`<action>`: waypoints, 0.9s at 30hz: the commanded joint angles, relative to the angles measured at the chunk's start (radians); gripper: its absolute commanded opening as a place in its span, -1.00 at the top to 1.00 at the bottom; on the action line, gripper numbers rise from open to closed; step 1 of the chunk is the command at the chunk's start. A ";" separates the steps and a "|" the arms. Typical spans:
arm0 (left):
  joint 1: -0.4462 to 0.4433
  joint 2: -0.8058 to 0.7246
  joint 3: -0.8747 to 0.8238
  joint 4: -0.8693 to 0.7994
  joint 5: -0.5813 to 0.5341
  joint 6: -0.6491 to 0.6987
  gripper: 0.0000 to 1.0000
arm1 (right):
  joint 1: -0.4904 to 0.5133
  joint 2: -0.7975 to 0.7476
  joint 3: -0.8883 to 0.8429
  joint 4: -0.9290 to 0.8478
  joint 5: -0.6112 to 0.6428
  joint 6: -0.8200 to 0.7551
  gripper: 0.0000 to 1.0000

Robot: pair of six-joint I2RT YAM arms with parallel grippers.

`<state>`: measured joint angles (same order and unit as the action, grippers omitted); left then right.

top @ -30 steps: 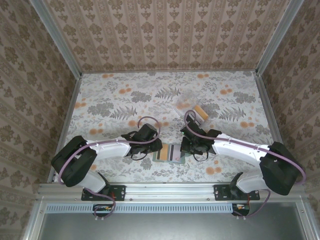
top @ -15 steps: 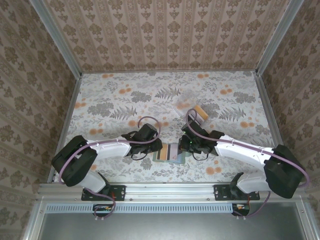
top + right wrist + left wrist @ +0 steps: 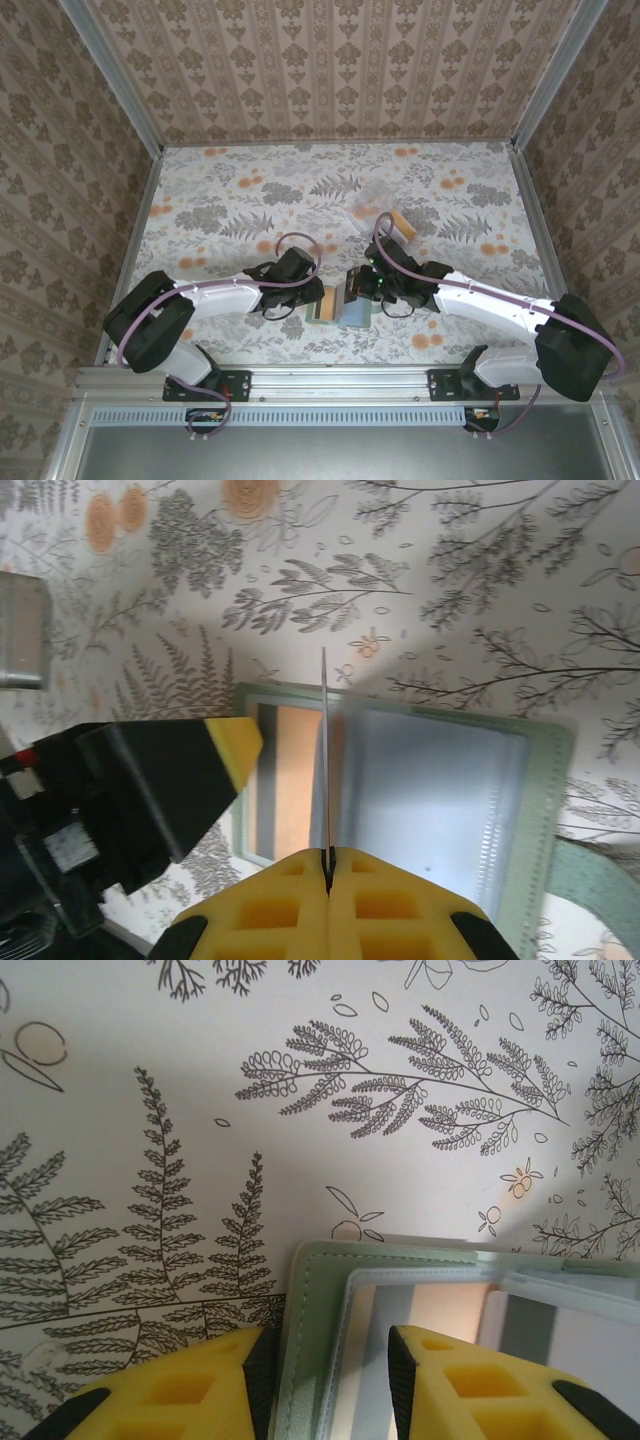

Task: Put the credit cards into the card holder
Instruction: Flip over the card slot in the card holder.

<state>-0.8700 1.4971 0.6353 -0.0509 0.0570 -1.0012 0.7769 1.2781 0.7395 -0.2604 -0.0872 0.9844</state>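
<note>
Left jaws [image 3: 325, 1360]: they stand part-open astride the card holder's left edge, one pad outside the rim and one over the lining. I cannot tell whether they press on it.
Card holder [image 3: 320, 1290]: it lies open and flat on the worktop [image 3: 150, 1060], between the two sets of jaws, with its striped inside facing up.
Card [image 3: 325, 750]: it is seen edge-on as a thin upright line. It sticks out ahead of the right jaws over the holder's left half, and I cannot tell its colour.
Right jaws [image 3: 327, 865]: they are closed tight on the card's near edge, just beside the left jaws.
Orange card [image 3: 402, 222]: it waits on the worktop beyond the right jaws.
Risk, missed slot: the card meets the lining on its thin edge. If it comes in too steep or off the slot mouth, it may skid across the pocket or twist in the pinch.
Risk, holder slides: if the left jaws are not bearing down, a push from the card could shove or fold the holder.
Risk, contact: the two sets of jaws work very close together, so a sideways correction could knock them into each other.
</note>
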 commanded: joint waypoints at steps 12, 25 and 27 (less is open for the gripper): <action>-0.019 -0.088 -0.073 -0.005 -0.040 -0.075 0.25 | -0.003 0.101 0.007 0.129 -0.106 0.019 1.00; -0.018 -0.289 -0.159 -0.078 -0.164 -0.095 -0.12 | -0.024 0.092 -0.064 0.169 -0.118 0.034 1.00; -0.018 -0.293 -0.157 -0.057 -0.147 -0.065 -0.15 | -0.024 0.077 -0.094 0.216 -0.128 0.051 1.00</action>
<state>-0.8848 1.2221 0.4866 -0.1059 -0.0727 -1.0973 0.7567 1.3930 0.6880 -0.0978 -0.1928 1.0042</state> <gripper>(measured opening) 0.568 0.063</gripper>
